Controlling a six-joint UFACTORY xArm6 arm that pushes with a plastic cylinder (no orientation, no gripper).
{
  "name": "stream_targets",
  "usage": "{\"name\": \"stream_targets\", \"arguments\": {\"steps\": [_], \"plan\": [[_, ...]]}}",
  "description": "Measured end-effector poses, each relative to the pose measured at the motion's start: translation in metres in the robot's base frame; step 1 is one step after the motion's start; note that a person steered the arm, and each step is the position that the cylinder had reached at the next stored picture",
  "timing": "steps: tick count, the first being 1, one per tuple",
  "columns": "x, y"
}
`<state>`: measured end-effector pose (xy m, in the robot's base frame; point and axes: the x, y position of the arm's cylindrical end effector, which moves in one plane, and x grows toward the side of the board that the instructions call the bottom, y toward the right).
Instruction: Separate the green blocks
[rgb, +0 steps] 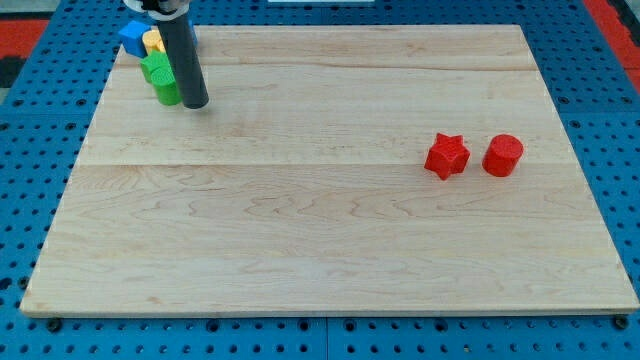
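Two green blocks (160, 79) were found stacked close, touching, at the upper left of the wooden surface (320, 230), beside a yellow block (153, 41) and a blue block (132, 38). No hand was fitted; my tip (196, 103) stood just right of the greens. They were judged light, rigid and easily slid; contact is advised at their seam.

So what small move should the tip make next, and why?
Probably slide my tip a little toward the view's left, into the seam between the two green blocks. They sit stacked together at the board's top-left corner beside the blue block and yellow block, with my tip just on their right.
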<state>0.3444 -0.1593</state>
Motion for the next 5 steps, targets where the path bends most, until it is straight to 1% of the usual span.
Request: {"name": "stream_targets", "arguments": {"steps": [2, 3, 4, 5], "plan": [[0.0, 0.0], [-0.001, 0.024], [-0.025, 0.076], [-0.063, 0.079]]}}
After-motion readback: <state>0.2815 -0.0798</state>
